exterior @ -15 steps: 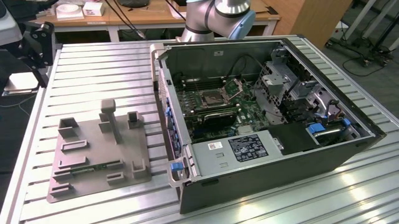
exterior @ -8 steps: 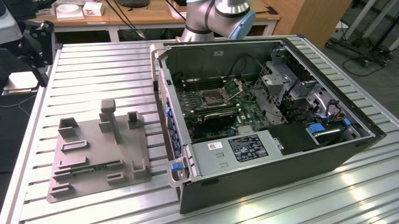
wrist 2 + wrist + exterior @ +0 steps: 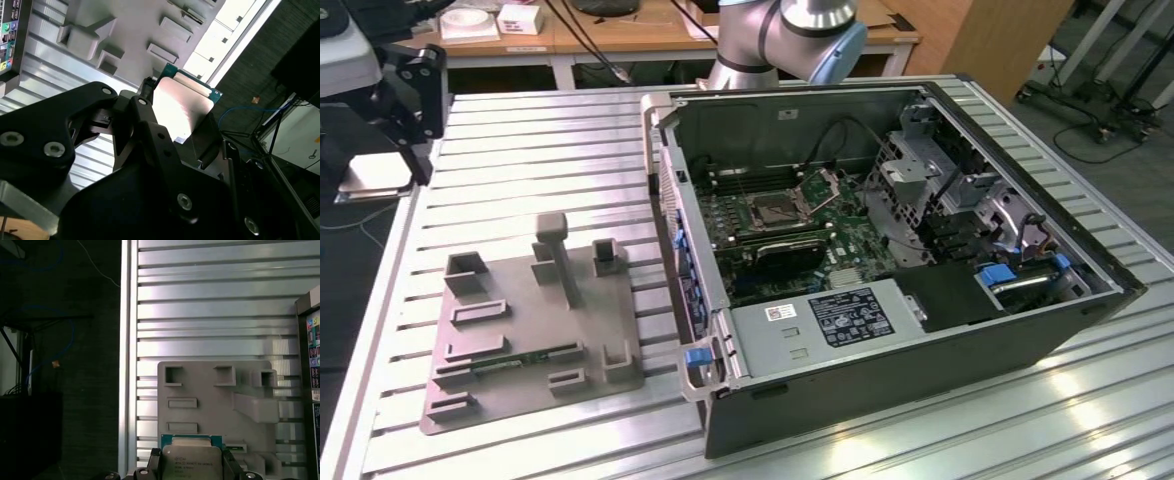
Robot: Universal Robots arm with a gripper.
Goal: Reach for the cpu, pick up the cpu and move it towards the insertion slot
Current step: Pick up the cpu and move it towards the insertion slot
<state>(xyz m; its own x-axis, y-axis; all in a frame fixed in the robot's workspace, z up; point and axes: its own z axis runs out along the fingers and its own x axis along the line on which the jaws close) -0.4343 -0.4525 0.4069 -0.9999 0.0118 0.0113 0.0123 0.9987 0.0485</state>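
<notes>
While the black two-fingered gripper [image 3: 192, 471] was clamped on the small square cpu with its silvery metal top and thin green-tan rim [image 3: 191, 459], one finger pressed on each of two opposite edges, the chip hung in the air, apart from everything under it. Several lines of small dark print crossed its top in the first wrist view, too fine to make out. Below it lay a grey moulded fixture tray with raised blocks and pockets [image 3: 215, 405], resting on the ribbed aluminium table [image 3: 520, 150]. Seen in the exterior view, the gripper and chip were held high at that view's left, near the table's edge, well apart from the open black computer case [image 3: 921, 340]. Inside the case, the insertion slot, a square socket with a dull silver frame [image 3: 770, 212], sat on the green board. A white sticker and a black printed label [image 3: 850, 315] marked the silver power-supply box, and the grey-and-blue arm joint [image 3: 807, 35] rose behind the case.
</notes>
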